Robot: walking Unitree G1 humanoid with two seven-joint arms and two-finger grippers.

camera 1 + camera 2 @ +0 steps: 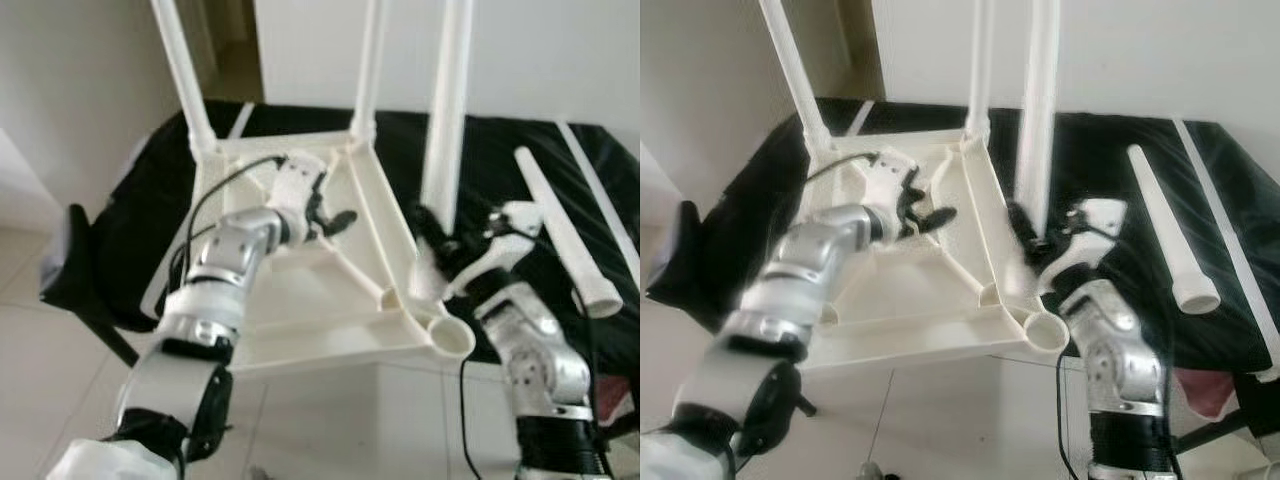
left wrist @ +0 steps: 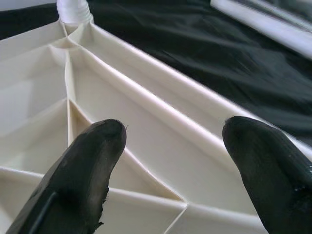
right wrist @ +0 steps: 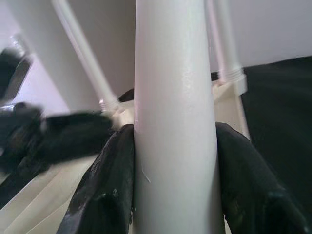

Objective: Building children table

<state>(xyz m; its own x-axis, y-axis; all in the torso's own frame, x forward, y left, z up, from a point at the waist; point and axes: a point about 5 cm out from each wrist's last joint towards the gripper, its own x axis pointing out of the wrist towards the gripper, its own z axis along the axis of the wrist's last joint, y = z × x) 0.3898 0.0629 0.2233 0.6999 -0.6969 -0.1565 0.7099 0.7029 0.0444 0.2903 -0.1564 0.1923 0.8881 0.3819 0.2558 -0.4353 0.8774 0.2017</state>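
Tabletop: cream ribbed plastic slab (image 1: 300,300), laid upside down on black cloth-covered surface (image 1: 520,150), 2 white legs (image 1: 185,70) already set upright at far corners. White plastic tube leg (image 1: 445,110) is clamped upright by right gripper (image 1: 432,240), long axis vertical, foot just beyond open round corner socket (image 1: 450,338) at near right corner. Left gripper (image 1: 338,220) is held apart, empty, over inner ribs. Spare white tube (image 1: 560,230) is laid flat well to right. Socket judged nearer right arm; open room above it.
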